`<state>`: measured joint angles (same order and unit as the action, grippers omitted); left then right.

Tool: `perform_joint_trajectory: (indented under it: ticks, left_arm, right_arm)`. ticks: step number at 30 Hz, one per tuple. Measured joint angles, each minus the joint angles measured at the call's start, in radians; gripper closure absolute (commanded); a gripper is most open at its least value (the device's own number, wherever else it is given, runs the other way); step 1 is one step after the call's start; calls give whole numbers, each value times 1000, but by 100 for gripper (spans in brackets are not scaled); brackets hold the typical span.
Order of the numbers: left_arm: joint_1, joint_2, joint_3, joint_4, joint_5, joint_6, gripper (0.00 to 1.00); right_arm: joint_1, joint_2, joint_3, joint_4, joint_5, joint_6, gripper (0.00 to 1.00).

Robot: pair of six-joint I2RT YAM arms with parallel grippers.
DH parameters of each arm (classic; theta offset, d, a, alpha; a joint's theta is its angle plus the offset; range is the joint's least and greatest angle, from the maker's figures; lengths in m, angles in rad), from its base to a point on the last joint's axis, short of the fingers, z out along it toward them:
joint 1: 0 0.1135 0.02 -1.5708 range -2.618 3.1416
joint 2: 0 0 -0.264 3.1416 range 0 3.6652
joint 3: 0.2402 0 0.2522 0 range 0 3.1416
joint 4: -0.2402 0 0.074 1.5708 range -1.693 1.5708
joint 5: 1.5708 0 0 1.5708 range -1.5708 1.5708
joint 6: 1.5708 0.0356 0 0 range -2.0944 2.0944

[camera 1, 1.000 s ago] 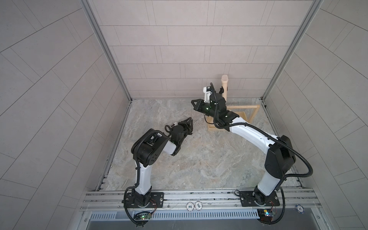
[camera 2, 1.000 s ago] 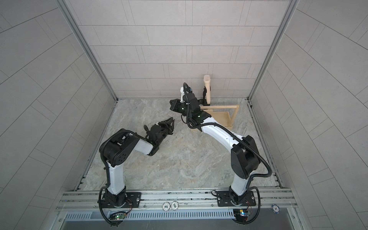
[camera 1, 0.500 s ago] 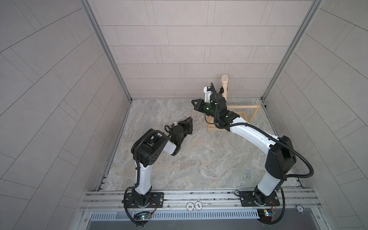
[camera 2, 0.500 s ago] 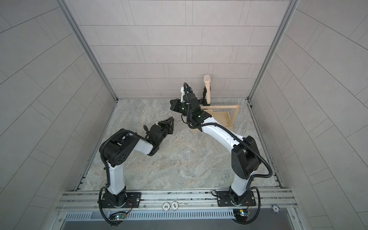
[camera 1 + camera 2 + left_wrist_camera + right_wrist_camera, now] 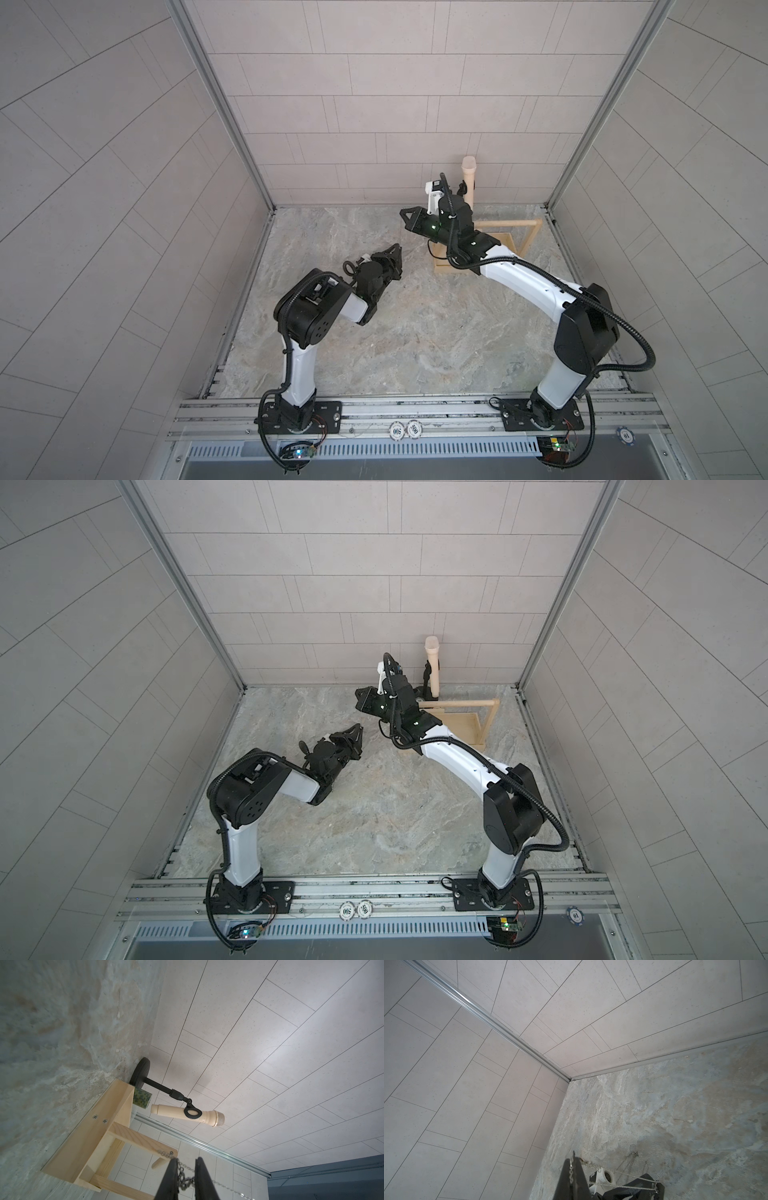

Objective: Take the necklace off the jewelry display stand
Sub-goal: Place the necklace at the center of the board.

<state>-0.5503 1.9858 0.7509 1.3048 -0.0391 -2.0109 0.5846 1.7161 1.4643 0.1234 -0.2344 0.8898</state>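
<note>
Pinches, in the black two-finger left gripper (image 5: 187, 1159), a bunched stretch of the thin silver metal link-chain necklace (image 5: 184, 1180), with the fingers nearly together and only links between them. Clamps, in the black two-finger right gripper (image 5: 572, 1167), pressed fully together, another stretch of the same chain, draped over the fingertip and strung in fine strands towards the left gripper. Hangs both in the air above the grey marbled tabletop (image 5: 415, 332): the left gripper (image 5: 395, 249) out in the open, the right gripper (image 5: 406, 217) near the end of the pale wooden jewelry display stand (image 5: 446, 268) with flat tray base, upright frame and round dowel. Shows, in the left wrist view, one strand reaching the top corner of the upright frame (image 5: 141, 1136), just beside the bare dowel end (image 5: 155, 1164); cannot tell whether hooked there, touching, or merely passing in front. Beyond the stand, by the back wall: a black round-based holder with a cream microphone (image 5: 176, 1113) and a small green patterned roll (image 5: 142, 1098), both apart from the chain. Looks about midway, by judgement: two-gripper grasp made; left to do, clearing that last strand from the wood and carrying the whole loop away.
</note>
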Motion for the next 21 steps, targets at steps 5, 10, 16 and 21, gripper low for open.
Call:
perform_joint_trajectory:
  ticks: [5, 10, 16, 21]
  left_arm:
    - [0, -4, -1, -2, 20, 16, 100]
    - [6, -27, -4, -26, 49, 43, 100]
    - [32, -77, -19, -89, 115, 102, 100]
    - [68, -149, -60, -193, 188, 183, 100]
  right_arm:
    - [0, -3, -4, 1, 7, -1, 100]
    - [0, -6, -5, 1, 10, -2, 100]
    - [0, -8, -13, 0, 15, -2, 100]
    - [-2, -8, -56, -1, 18, -10, 100]
